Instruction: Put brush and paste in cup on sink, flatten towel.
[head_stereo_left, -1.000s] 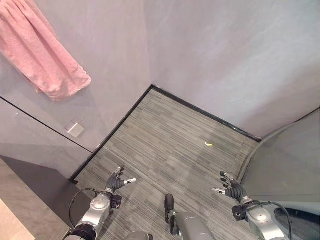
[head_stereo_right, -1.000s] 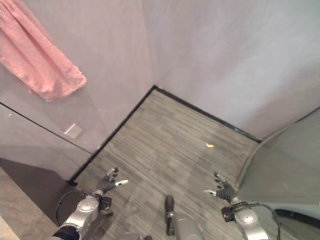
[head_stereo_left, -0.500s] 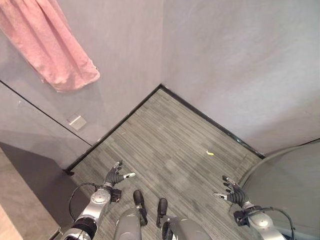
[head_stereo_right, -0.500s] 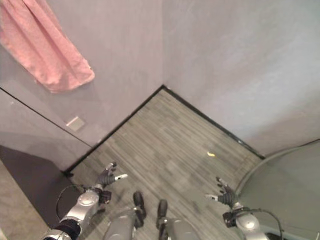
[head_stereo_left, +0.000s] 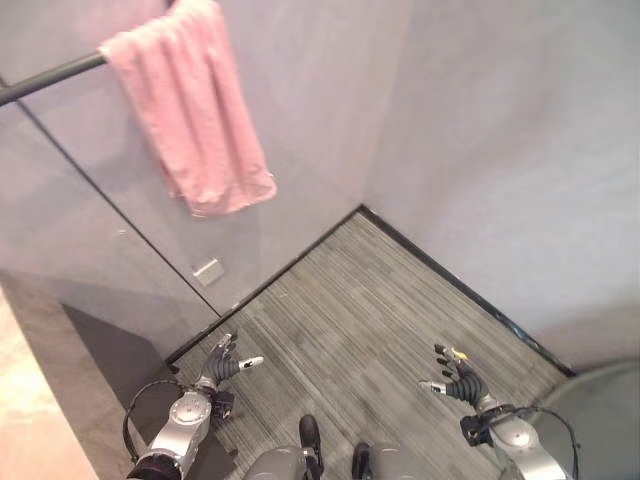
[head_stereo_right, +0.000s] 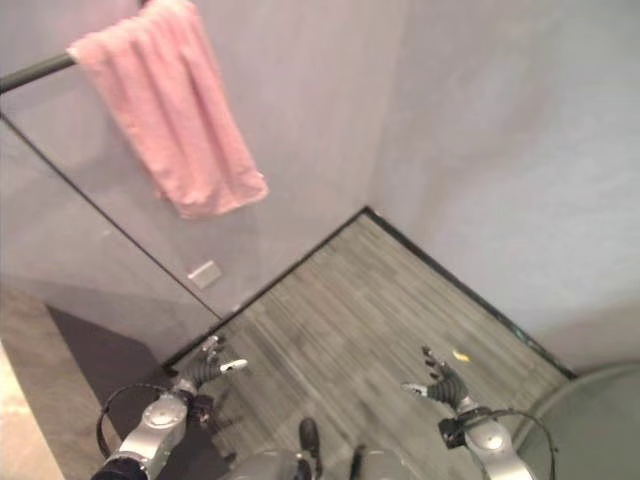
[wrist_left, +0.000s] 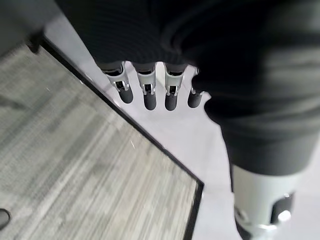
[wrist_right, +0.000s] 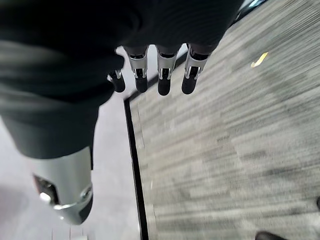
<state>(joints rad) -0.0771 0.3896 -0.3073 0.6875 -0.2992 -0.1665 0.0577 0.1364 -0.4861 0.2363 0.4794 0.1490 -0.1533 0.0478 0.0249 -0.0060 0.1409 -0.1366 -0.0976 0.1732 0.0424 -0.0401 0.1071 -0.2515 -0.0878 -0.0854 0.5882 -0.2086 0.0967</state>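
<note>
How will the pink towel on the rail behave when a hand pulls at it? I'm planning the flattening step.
The pink towel hangs bunched in soft folds over the dark rail, so it is probably floppy and will drape rather than hold shape. It only lies over the rail, so a one-sided tug may slide it off. The left hand and right hand are open, well above the floor.

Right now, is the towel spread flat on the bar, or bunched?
Bunched. The pink towel hangs over the dark bar gathered into narrow lengthwise folds, its lower edge crumpled. Both hands, left and right, are open, well above the floor.
</note>
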